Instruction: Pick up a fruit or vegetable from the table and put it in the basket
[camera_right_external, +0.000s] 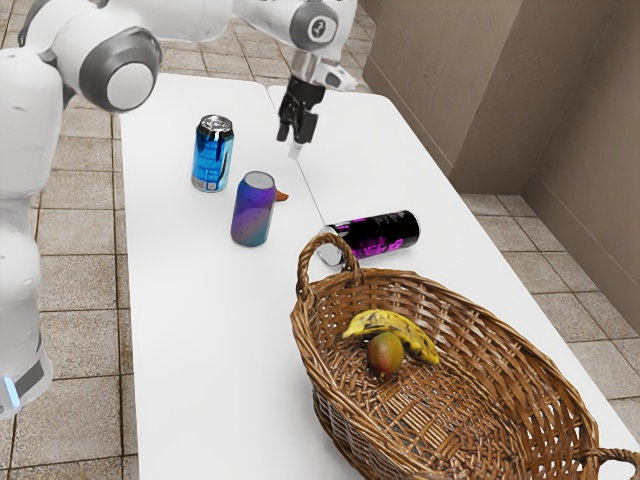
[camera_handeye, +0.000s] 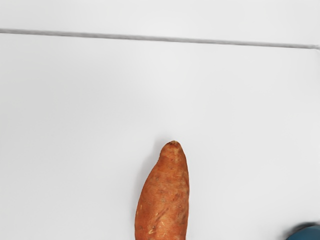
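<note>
Orange-brown sweet potato w/ a thin tip lies flat, well apart from brown woven basket; basket stands upright, open on top; inside lie curved yellow banana w/ dark spots & small red-green mango, side by side.

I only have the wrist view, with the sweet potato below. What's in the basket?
Observer: A banana and a mango lie inside the basket.
Operator: And which can is nearest the sweet potato?
Observer: The purple-and-blue one, standing upright; in the exterior view it hides most of the sweet potato.
Operator: Has any can tipped over?
Observer: Yes, the black can lies on its side, close to the basket's rim.
</note>
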